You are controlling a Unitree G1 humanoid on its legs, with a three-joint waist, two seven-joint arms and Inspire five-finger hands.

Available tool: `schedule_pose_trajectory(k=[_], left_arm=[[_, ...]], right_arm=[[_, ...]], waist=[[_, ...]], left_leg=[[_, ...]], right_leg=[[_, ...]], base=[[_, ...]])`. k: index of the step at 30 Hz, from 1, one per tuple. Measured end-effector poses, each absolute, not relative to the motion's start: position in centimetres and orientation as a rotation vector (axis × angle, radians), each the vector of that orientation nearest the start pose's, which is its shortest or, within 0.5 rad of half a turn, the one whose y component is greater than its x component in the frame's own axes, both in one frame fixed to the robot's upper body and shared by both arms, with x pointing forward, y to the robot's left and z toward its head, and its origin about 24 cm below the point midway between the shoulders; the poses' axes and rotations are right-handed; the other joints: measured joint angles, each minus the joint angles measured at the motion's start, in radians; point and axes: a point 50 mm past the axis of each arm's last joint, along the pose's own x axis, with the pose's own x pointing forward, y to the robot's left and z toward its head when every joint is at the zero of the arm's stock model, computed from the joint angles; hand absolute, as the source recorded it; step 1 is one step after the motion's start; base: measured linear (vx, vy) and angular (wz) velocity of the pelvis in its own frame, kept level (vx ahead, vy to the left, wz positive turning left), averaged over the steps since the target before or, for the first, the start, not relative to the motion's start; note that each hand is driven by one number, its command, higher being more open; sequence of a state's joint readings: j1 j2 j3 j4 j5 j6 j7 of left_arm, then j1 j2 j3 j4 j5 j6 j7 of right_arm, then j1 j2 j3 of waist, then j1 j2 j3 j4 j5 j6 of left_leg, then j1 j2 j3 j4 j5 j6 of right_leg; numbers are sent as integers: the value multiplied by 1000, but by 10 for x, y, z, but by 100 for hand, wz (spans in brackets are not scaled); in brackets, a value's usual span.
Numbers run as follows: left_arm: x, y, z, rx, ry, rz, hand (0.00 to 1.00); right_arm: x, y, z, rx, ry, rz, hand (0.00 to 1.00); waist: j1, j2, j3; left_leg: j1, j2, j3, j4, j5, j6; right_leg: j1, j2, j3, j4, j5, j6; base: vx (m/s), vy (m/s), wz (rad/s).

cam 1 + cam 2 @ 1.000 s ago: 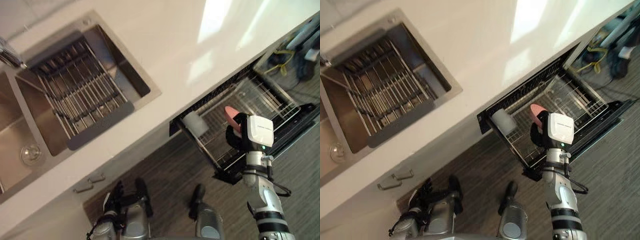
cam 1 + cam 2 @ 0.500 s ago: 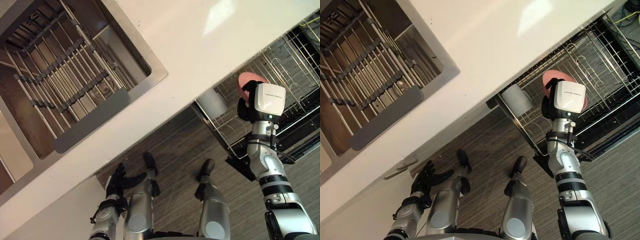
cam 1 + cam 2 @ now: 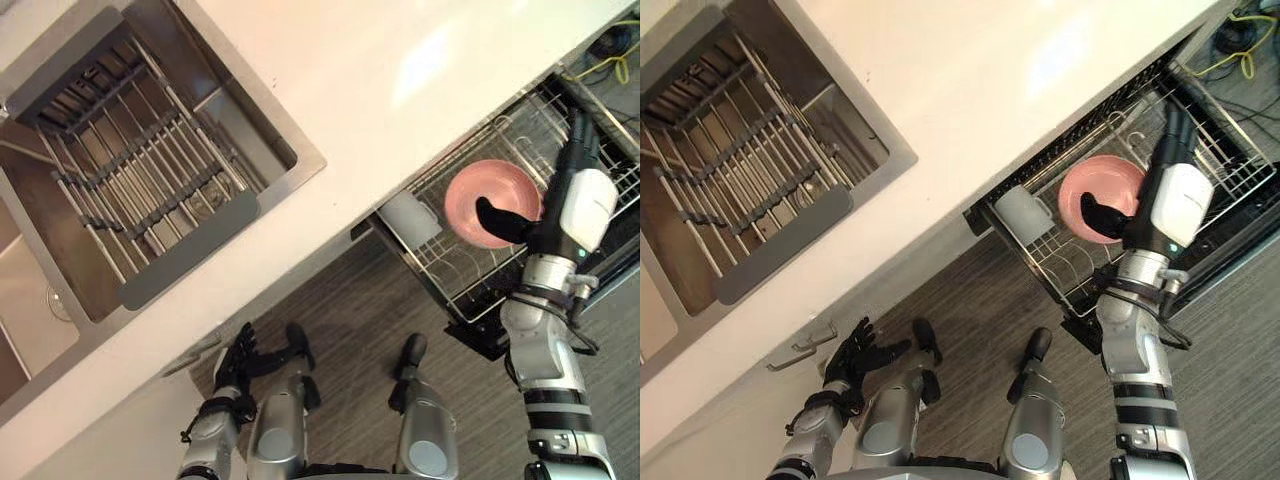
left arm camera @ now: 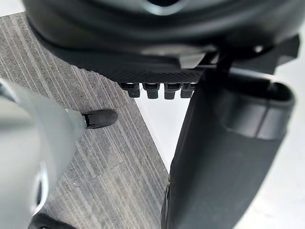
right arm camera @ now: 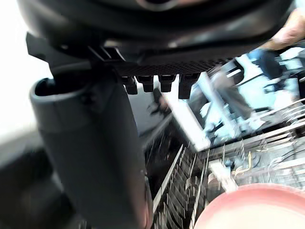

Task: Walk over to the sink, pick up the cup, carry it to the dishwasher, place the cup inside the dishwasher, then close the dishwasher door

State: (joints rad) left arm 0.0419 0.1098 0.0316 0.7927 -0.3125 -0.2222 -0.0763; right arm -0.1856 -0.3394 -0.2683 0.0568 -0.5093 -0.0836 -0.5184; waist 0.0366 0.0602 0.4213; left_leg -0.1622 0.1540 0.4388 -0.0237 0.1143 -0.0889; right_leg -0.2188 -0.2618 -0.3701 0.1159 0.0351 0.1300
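Head views, worktop: white counter [image 3: 400,90] running slantwise, with a steel sink [image 3: 308,165] let into it and a ribbed drying rack [image 3: 140,190] lying in the basin.
Head views, dishwasher: wire basket [image 3: 450,272] drawn out from under the counter edge, above grey plank floor [image 3: 350,310].
Head views, task item: pink cup [image 3: 470,195] inside the basket, mouth facing the camera, near a pale grey cup [image 3: 410,218] at the basket's corner.
Head views, right hand [image 3: 560,210]: over the basket, fingers straight and reaching past the pink cup, thumb lying across its mouth. Cannot tell whether the thumb touches it.
Head views, left hand [image 3: 238,362]: low beside the cabinet front, fingers spread, holding nothing.
Left wrist view: left hand's thumb [image 4: 224,157] large in front, floor and white cabinet face beyond.
Right wrist view: right hand's thumb [image 5: 95,143] apart from the pink cup's rim, with basket wires between them.
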Motion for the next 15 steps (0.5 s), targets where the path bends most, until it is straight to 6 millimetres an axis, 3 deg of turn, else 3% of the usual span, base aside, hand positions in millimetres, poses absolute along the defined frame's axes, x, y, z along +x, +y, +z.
schedule_pose_trajectory(k=[4, 6, 9, 13, 14, 15], left_arm=[[151, 198, -120, -185, 658, 168, 100], [133, 202, -127, -179, 708, 187, 100], [117, 206, -135, -171, 769, 206, 100], [108, 213, -136, -167, 784, 234, 100], [107, 215, -137, -160, 789, 238, 100], [105, 216, -138, -159, 801, 239, 100]], right_arm=[[245, -304, 121, -664, -323, -830, 100], [229, -328, 114, -597, -268, -917, 100], [204, -365, 95, -495, -144, -1046, 100], [180, -392, 65, -317, -10, -1157, 100], [178, -395, 56, -240, 23, -1164, 0], [181, -396, 48, -167, 46, -1162, 0]], waist=[[-15, -25, -62], [-35, -42, -105], [-50, -49, -174], [-58, -46, -209], [-62, -41, -209], [-67, -30, -203]], left_leg=[[54, 4, 19, -10, -10, -10], [97, 10, 30, -11, -21, -19], [131, 11, 32, -11, -27, -22], [145, 8, 43, -7, -36, -28], [133, 8, 55, -5, -41, -35], [112, 6, 69, -3, -42, -37]], right_leg=[[45, 9, 12, -16, -5, 8], [87, 18, 16, -33, -6, 9], [122, 20, 13, -36, -6, 9], [124, 16, 27, -35, -9, 13], [95, 14, 43, -29, -10, 17], [54, 10, 62, -14, -10, 16]], base=[[64, -3, -18], [78, -7, -14], [64, -1, -6], [-25, 15, -12], [-161, 12, -29], [-147, 10, -34]])
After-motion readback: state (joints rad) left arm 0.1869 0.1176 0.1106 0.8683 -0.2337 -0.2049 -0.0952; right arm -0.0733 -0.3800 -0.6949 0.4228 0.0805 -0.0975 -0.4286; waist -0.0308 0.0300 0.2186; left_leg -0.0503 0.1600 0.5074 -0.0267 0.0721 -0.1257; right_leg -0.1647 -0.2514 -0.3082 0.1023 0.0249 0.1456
